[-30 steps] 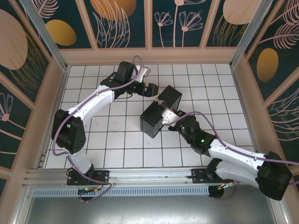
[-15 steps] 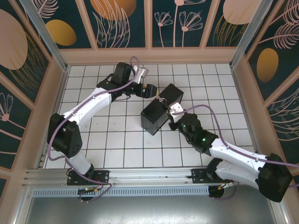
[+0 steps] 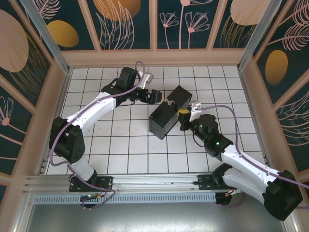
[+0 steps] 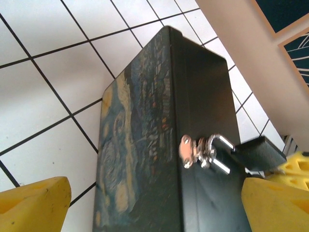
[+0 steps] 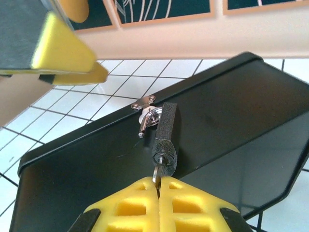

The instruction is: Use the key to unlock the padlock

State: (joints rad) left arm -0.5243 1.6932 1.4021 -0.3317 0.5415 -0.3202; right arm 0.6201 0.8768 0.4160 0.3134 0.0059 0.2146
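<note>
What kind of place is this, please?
Probably a robot test booth, not a home: a white grid-lined tabletop, dark wall panels painted with leaves, and two white robot arms bolted to a metal rail.

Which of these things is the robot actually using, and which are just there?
In the job: padlock, key in it, right hand pinching the key, black box, left hand.
Just there: tiled table, patterned walls.

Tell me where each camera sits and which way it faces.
Top: overhead behind the bases, looking down at the tiled table; left arm and right arm flank the box.
Left wrist: looks along the box toward the padlock; left pincer open.
Right wrist: faces the padlock's keyhole; right pincer shut on the key.
Both wrist views share box and padlock.
</note>
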